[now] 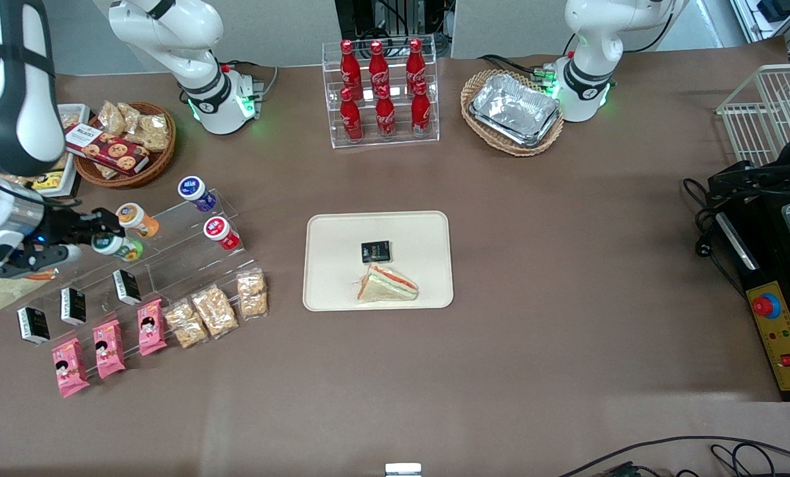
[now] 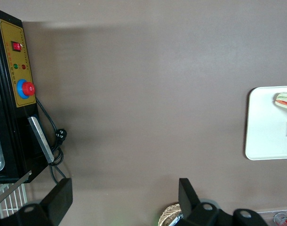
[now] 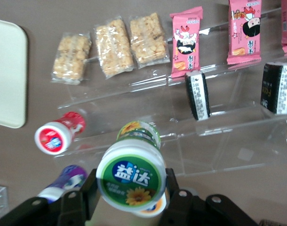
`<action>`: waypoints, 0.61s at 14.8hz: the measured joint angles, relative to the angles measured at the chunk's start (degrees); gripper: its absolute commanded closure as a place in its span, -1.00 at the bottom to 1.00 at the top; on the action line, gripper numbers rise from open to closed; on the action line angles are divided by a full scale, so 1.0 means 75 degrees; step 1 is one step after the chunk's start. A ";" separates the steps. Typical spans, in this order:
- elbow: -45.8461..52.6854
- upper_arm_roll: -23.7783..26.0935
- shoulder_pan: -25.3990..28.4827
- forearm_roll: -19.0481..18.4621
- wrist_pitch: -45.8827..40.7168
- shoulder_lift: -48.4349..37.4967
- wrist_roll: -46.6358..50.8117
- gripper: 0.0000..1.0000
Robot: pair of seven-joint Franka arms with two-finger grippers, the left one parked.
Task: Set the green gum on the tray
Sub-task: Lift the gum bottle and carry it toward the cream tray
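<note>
While the tool [image 1: 97, 233] is clenched on the green gum [image 3: 131, 175] | gum apparently raised just above the clear stepped rack [image 1: 169, 265] | tray [image 1: 329, 265] well apart, toward table middle.

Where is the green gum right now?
The green gum sits between the pincer's fingers above the clear stepped rack, beside the orange-lidded bottle, toward the working arm's end, well short of the tray.

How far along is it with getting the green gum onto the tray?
Early stage. The end effector has reached the clear stepped rack and sits around the green gum, which is at the rack, not on the tray. The grip is in hand; lifting, carrying and setting it down remain.
</note>
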 measured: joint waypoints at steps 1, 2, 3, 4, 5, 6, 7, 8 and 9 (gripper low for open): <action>0.0271 0.0027 0.0119 0.0008 -0.0373 -0.0035 0.0320 0.45; 0.0517 0.0040 0.0340 0.0041 -0.0701 -0.0063 0.0725 0.45; 0.0725 0.0059 0.0623 0.0121 -0.0968 -0.0083 0.1222 0.45; 0.0863 0.0081 0.0930 0.0249 -0.1123 -0.0101 0.1741 0.45; 0.0932 0.0099 0.1259 0.0339 -0.1171 -0.0116 0.2245 0.45; 0.0947 0.0113 0.1599 0.0366 -0.1170 -0.0124 0.2763 0.45; 0.0939 0.0124 0.1941 0.0372 -0.1137 -0.0120 0.3272 0.45; 0.0913 0.0131 0.2261 0.0373 -0.1051 -0.0105 0.3722 0.45; 0.0844 0.0134 0.2554 0.0377 -0.0879 -0.0083 0.4144 0.45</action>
